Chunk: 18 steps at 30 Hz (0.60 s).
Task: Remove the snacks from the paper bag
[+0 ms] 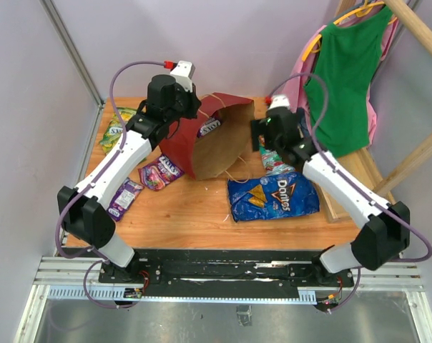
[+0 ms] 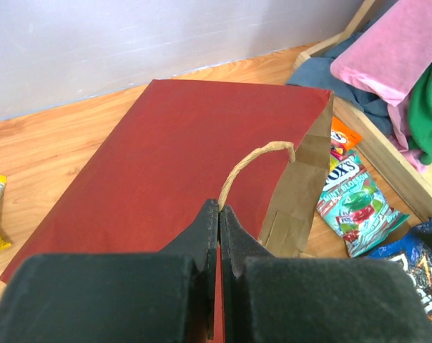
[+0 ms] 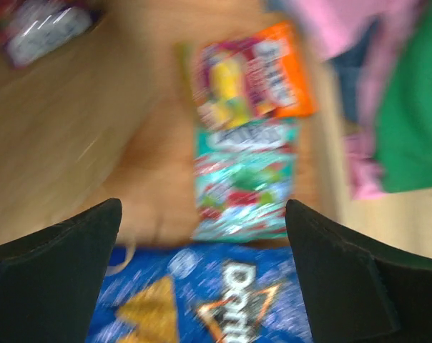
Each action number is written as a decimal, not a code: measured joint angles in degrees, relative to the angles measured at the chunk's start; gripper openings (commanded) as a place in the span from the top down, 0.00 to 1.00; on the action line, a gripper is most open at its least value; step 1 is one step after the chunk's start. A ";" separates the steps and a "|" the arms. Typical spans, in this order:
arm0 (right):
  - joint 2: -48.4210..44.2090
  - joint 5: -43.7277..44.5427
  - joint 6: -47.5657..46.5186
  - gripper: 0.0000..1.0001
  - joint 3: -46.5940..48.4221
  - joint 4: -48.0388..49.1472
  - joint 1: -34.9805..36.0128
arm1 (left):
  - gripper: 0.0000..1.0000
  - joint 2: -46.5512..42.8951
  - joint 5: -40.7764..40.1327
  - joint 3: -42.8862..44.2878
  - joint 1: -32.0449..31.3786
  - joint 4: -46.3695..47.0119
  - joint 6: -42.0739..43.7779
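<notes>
Wooden table (image 1: pixel 187 214): under both claws.

Paper bag (image 2: pixel 166 164): on its side, red panel uppermost, just ahead of left claw (image 2: pixel 219 209). Long axis crosswise to that claw, closed end off to its left, brown mouth to its right and facing right claw (image 3: pixel 202 207). Beige loop handle pinched in left claw's closed fingers, arching up just past the tips.

Blue chip bag (image 3: pixel 202 300): flat, below right claw, near side, long axis across the jaws.

Right claw: spread wide, hovering, gripping nothing.

Teal-white packet (image 3: pixel 241 186): straight beneath right claw, long axis pointing away from it.

Orange-red packet (image 3: pixel 255 71): just beyond the teal one, ends meeting.

Purple packets (image 1: pixel 161 171) (image 1: pixel 125 196): outside the bag, left of left claw, toward the bases.

Green-yellow packet (image 1: pixel 116 128): farther left of left claw.
</notes>
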 measured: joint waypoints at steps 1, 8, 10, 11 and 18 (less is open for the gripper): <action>-1.57 -1.14 -0.31 0.01 -3.41 2.14 2.80 | 1.00 -0.11 -0.13 0.00 0.02 0.00 0.00; -3.56 -5.46 1.68 0.14 -18.73 9.05 21.24 | 0.99 -0.17 -0.44 0.00 0.72 -0.13 -0.02; -3.34 -6.08 3.21 0.14 -21.97 9.90 22.88 | 1.00 -0.15 -0.61 0.00 0.76 -0.17 -0.02; -2.45 -6.05 3.80 0.13 -22.60 9.88 23.32 | 1.00 -0.13 -0.63 0.00 0.76 -0.17 -0.02; 6.29 -5.46 4.17 0.12 -22.84 10.12 23.50 | 1.00 -0.13 -0.79 0.00 0.81 -0.33 0.09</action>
